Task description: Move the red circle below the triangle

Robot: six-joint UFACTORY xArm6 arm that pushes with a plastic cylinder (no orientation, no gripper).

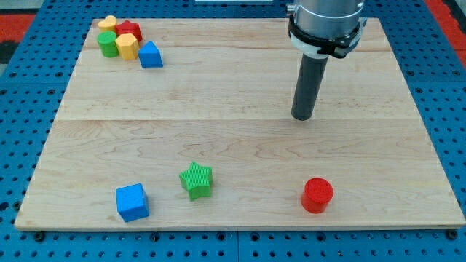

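The red circle (317, 195) lies near the view's bottom right of the wooden board. The blue triangle (150, 54) sits at the view's top left, at the right edge of a cluster of blocks. My tip (303, 116) rests on the board right of centre, well above the red circle and slightly to its left, apart from it. It is far to the right of the triangle.
Next to the triangle are a yellow hexagon (127, 46), a green circle (108, 44), a red star (129, 30) and a yellow heart (108, 22). A green star (196, 180) and a blue cube (132, 201) lie at the view's bottom left. The board (240, 153) ends on all sides.
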